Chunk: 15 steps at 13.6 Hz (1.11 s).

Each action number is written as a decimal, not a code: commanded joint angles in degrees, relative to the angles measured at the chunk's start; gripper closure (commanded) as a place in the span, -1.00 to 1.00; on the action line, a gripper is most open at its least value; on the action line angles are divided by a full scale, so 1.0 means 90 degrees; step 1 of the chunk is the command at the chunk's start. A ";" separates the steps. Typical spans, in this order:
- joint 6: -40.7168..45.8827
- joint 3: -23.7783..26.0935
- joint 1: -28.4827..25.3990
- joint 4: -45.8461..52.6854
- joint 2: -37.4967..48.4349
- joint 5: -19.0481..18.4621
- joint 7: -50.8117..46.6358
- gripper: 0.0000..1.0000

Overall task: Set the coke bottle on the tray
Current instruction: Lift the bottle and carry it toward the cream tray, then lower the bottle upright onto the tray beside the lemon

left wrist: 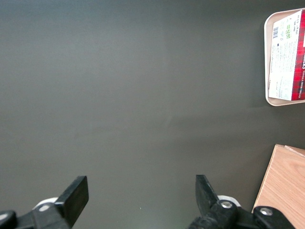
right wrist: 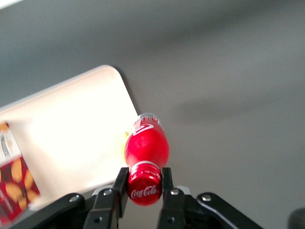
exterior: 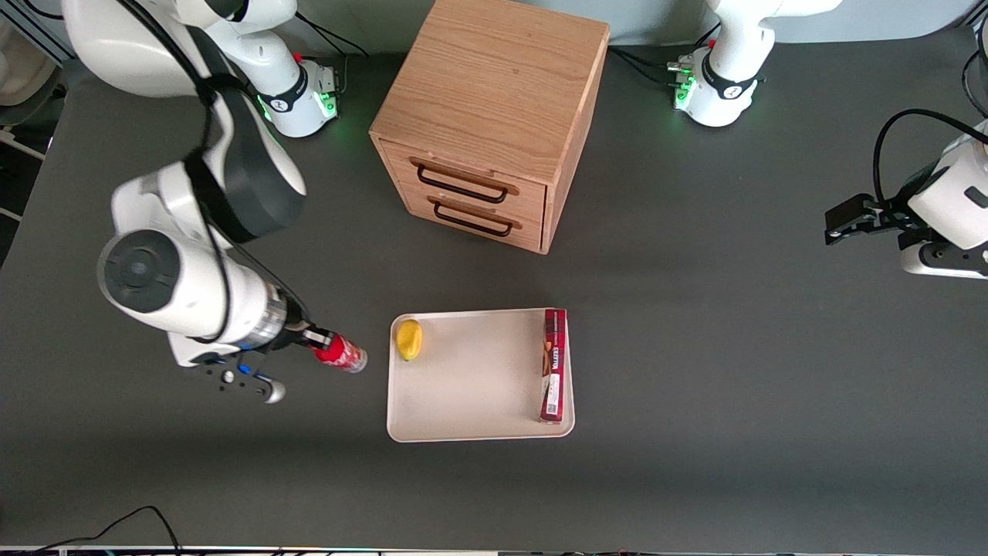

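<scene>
The coke bottle (exterior: 342, 353) is a small red bottle with a red cap and white script. My right gripper (exterior: 318, 339) is shut on its neck just under the cap, and the bottle hangs tilted above the dark table, its base pointing toward the tray. In the right wrist view the bottle (right wrist: 146, 145) sits between the gripper (right wrist: 144, 183) fingers, with the cap facing the camera. The cream-white tray (exterior: 471, 378) lies flat beside the bottle, a short gap off toward the parked arm's end. Its corner (right wrist: 90, 124) shows under the bottle.
On the tray lie a yellow lemon-like fruit (exterior: 409, 339) at the corner closest to the bottle and a long red box (exterior: 554, 364) along the edge toward the parked arm. A wooden drawer cabinet (exterior: 490, 116) stands farther from the front camera than the tray.
</scene>
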<state>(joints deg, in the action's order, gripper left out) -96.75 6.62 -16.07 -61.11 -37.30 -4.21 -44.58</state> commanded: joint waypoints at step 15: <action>-0.2248 -0.0726 -0.1056 0.0452 -0.1470 -0.0119 -0.1209 1.00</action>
<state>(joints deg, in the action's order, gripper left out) -116.94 0.96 -24.79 -59.83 -49.12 -4.28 -53.83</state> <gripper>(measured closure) 0.687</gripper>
